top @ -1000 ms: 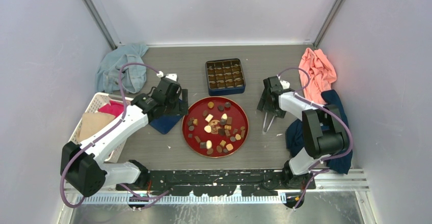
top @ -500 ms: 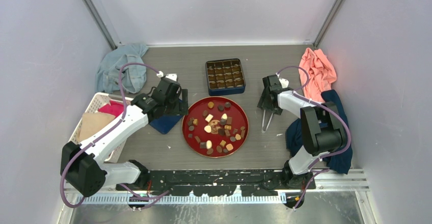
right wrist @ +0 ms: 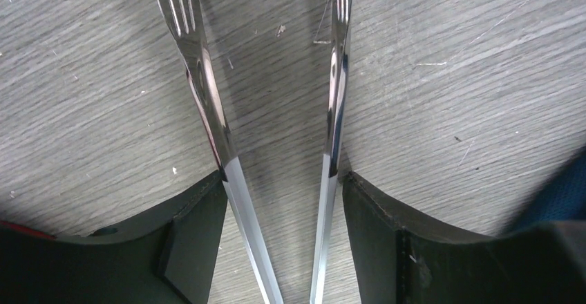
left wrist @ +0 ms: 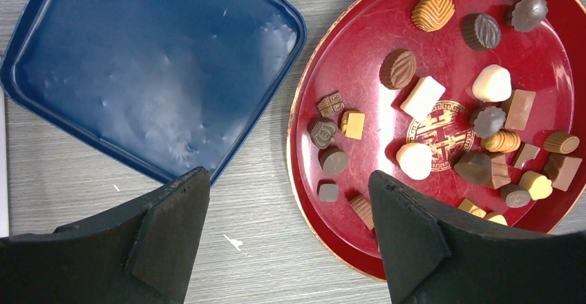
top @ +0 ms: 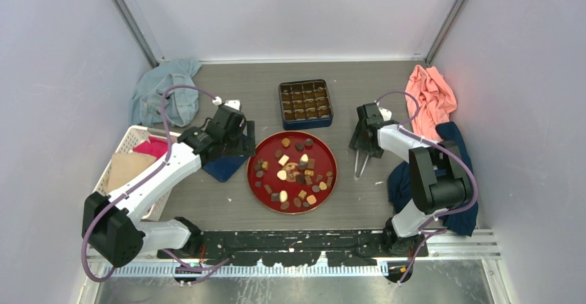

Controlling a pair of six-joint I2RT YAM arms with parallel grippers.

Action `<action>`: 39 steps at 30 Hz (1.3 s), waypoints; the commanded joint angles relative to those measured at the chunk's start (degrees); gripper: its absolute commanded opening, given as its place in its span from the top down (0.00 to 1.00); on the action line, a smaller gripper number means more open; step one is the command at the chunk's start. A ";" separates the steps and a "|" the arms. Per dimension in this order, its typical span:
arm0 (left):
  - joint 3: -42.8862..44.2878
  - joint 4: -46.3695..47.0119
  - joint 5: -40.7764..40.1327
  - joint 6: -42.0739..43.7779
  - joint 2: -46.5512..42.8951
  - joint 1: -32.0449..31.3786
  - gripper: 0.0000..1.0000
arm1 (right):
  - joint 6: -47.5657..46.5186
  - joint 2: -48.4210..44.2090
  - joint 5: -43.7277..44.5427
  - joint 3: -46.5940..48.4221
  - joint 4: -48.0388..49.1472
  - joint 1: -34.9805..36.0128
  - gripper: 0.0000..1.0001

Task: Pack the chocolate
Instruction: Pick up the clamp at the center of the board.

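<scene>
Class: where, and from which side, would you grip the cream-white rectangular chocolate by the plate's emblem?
Probably from above, across its short ends: the cream-white block lies flat on the red plate, its ends face bare plate, while a ribbed brown piece crowds one long side.

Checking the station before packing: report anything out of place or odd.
Crumpled clothing clutters the table: a light-blue cloth far left, a salmon cloth and dark-blue cloth right. White specks dot it. The right gripper holds tongs normally.

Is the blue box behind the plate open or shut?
Open: the box shows its compartments from above; its lid lies beside the red plate.
</scene>
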 commanded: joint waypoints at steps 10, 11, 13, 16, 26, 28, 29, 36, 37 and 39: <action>1.69 1.47 -0.37 -0.39 -0.75 0.29 0.15 | -1.48 0.63 1.17 1.62 -0.44 0.48 0.49; 1.72 1.42 -0.41 -0.37 -0.80 0.28 0.15 | -2.08 1.13 1.51 2.05 -0.40 0.48 0.51; 1.72 1.38 -0.49 -0.25 -1.04 0.34 0.15 | -2.86 1.98 1.20 3.04 -0.60 0.44 0.64; 1.59 1.11 -0.80 -0.12 -1.53 0.29 0.15 | -3.92 1.57 0.11 4.99 -2.00 0.49 0.83; 1.09 1.47 -1.23 -0.13 -1.91 0.28 0.15 | -8.22 -5.46 -13.91 16.42 -22.16 0.50 0.86; 0.98 2.01 -0.85 -0.22 -1.66 0.27 0.15 | -8.96 -6.70 -18.50 17.80 -25.61 0.43 0.79; 0.98 2.22 -0.64 -0.31 -1.41 0.27 0.15 | -9.21 -7.29 -19.87 18.11 -26.87 0.49 0.77; 1.66 2.75 0.59 -0.36 -0.01 0.35 0.15 | -9.82 -10.94 -20.79 17.79 -30.90 0.52 0.61; 1.66 2.73 0.68 -0.31 0.07 0.35 0.15 | -9.93 -10.98 -20.95 17.77 -31.11 0.58 0.60; 1.72 2.71 0.73 -0.32 0.03 0.34 0.15 | -9.91 -11.04 -21.01 17.77 -31.35 0.58 0.60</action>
